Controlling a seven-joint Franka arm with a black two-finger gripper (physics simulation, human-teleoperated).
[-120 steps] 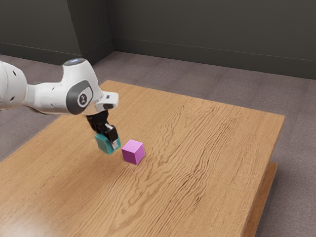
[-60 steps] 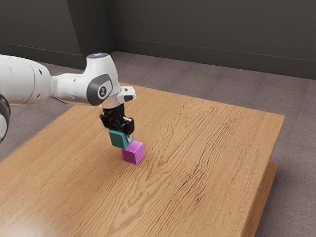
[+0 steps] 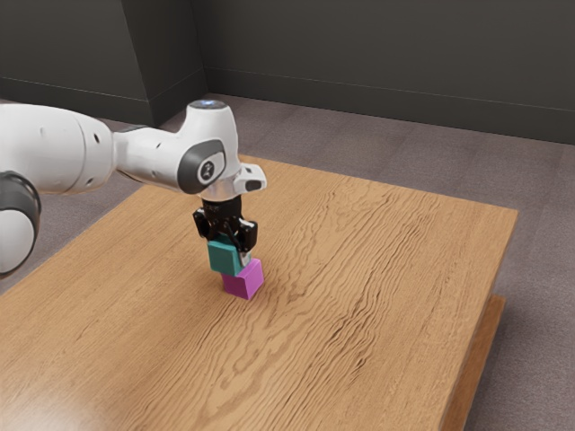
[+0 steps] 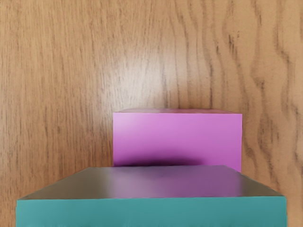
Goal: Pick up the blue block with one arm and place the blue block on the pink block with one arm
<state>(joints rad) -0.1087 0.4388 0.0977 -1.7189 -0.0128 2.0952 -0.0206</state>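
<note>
The blue block [image 3: 224, 258], teal in colour, hangs in my gripper [image 3: 226, 249], whose black fingers are shut on it from two sides. It sits just above the pink block [image 3: 243, 279] and offset toward the exterior view's left, overlapping its upper left edge. Whether the two blocks touch I cannot tell. In the wrist view the blue block [image 4: 151, 201] lies directly under my hand and partly covers the pink block [image 4: 177, 138], which rests on the wooden table [image 4: 71, 71].
The wooden table [image 3: 377, 287] stretches wide around the blocks, with its right edge [image 3: 490, 296] dropping to a grey carpet floor. Dark walls stand behind. My white arm [image 3: 99, 157] comes in from the exterior view's left.
My hand has carried the blue block up and toward the exterior view's right, from beside the pink block to just above its left edge.
</note>
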